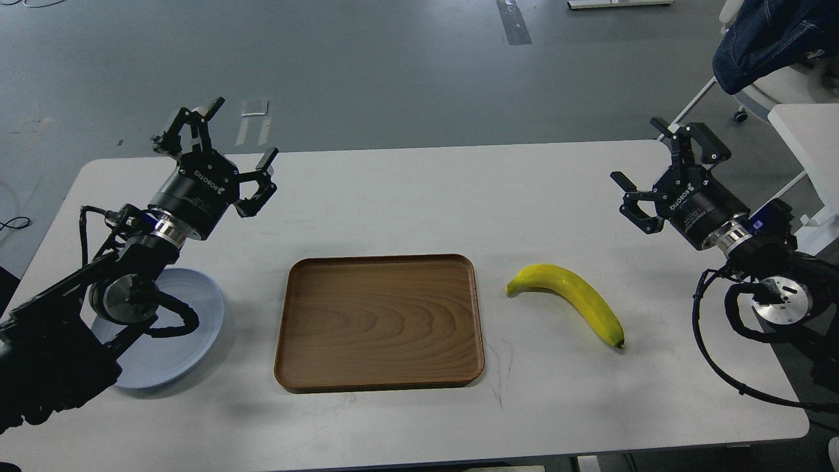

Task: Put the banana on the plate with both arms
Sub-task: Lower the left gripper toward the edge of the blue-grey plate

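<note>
**Head view: both grippers raised and open, banana lying on the table**

In the head view, the left gripper [226,141] is held above the table's far left, its fingers spread wide with nothing between them. The right gripper [665,160] is held above the far right side, likewise spread and empty. The pale blue-grey plate [187,331] is seen below the left arm [98,295], partly hidden by it. A brown wooden tray [380,321] is set in the middle of the white table [419,190], with nothing in it. The banana [577,298] is found to the right of the tray, flat on the table, well apart from the plate and untouched by either gripper, its dark tip pointed toward the near right
</note>
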{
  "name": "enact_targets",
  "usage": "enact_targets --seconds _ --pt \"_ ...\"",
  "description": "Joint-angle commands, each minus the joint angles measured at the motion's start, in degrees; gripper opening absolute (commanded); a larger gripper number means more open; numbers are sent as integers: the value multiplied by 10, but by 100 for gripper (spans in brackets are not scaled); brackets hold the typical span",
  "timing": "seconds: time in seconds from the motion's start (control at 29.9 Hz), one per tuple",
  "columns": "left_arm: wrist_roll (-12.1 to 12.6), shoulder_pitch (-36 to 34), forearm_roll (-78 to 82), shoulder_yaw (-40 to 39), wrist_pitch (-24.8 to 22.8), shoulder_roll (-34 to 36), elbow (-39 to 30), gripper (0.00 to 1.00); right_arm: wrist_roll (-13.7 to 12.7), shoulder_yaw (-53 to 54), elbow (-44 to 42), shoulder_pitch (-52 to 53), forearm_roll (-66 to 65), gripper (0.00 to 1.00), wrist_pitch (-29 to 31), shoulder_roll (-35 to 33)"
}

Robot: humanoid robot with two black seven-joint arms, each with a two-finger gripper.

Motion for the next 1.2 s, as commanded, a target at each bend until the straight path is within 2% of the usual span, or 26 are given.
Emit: enact_targets --seconds 0.0,0.27,0.37,0.5,0.7,0.84,0.94,0.97,1.0,1.17 --pt "0 2 0 0 -5 -2 10 100 0 4 -57 6 0 100 0 27" --pt "0 8 7 0 -14 3 30 100 0 12 -67 19 1 100 0 40" --pt "0 7 8 -1 -15 4 59 100 0 17 -64 20 1 100 0 41" --pt "0 9 9 0 -15 35 84 100 0 12 -62 20 1 100 0 36" --pt "17 -3 10 0 -15 78 87 100 0 17 -51 22 1 100 0 5" --pt "15 -10 10 1 -15 87 85 100 0 12 -53 30 0 100 0 2" --pt "6 -8 31 0 -15 104 76 100 0 12 -53 30 0 100 0 -1" --pt "-7 -8 58 -1 -15 120 64 100 0 12 -52 29 1 100 0 -5" --pt "-10 -8 75 -1 -15 129 54 100 0 12 -51 29 1 100 0 -8" --pt "-10 -6 246 -10 -15 222 -55 100 0 12 -52 27 1 100 0 -11"
